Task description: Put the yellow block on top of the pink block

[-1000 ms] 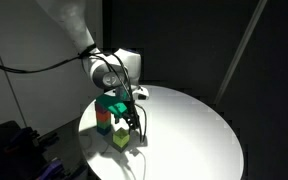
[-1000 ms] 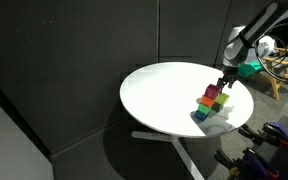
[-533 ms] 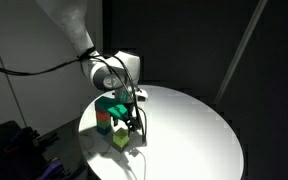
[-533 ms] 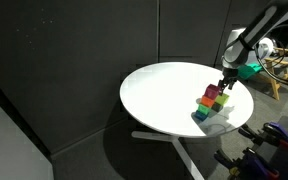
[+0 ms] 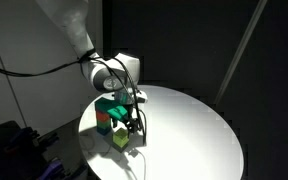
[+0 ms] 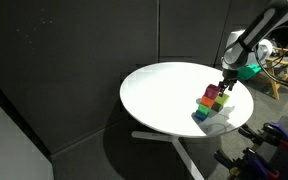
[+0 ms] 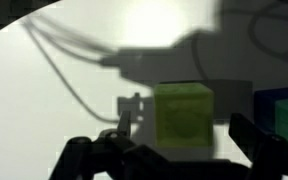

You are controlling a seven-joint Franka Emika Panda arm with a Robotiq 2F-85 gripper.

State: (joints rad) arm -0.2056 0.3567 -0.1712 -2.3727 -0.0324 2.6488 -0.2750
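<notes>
The yellow block (image 7: 182, 118), a pale yellow-green cube, fills the middle of the wrist view and sits on the white table between my fingers. My gripper (image 7: 187, 135) is open, one dark finger (image 7: 124, 128) on the block's left and one on its right, with gaps on both sides. In both exterior views the gripper (image 5: 134, 122) (image 6: 224, 84) hangs low over the cluster of cubes. The yellow block (image 5: 121, 140) (image 6: 206, 112) lies at the cluster's near edge. The pink block (image 6: 213, 92) sits high in the cluster; I cannot make it out in the wrist view.
A green cube (image 5: 109, 104) and a red-orange cube (image 5: 103, 122) stand close beside the yellow one, and a blue cube (image 7: 284, 118) sits just right of my right finger. The round white table (image 5: 189, 130) (image 6: 164, 90) has dark curtains behind it.
</notes>
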